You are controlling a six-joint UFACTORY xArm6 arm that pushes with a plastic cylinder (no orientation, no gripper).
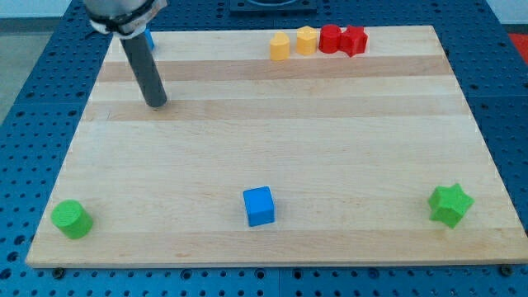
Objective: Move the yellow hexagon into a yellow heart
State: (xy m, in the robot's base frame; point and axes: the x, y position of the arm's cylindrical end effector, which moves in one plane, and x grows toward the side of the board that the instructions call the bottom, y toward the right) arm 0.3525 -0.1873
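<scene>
Two yellow blocks sit near the view's top edge, side by side with a small gap. The right one (307, 39) looks like the yellow hexagon. The left one (280, 46) looks like the yellow heart, though its shape is hard to make out. My tip (156, 102) rests on the board at the upper left, far to the left of both yellow blocks and a little lower. It touches no block.
Two red blocks (331, 38) (355, 40) stand right of the hexagon, touching it in a row. A blue block (150, 40) peeks out behind the rod. A green cylinder (71, 219), a blue cube (259, 206) and a green star (450, 205) lie along the bottom.
</scene>
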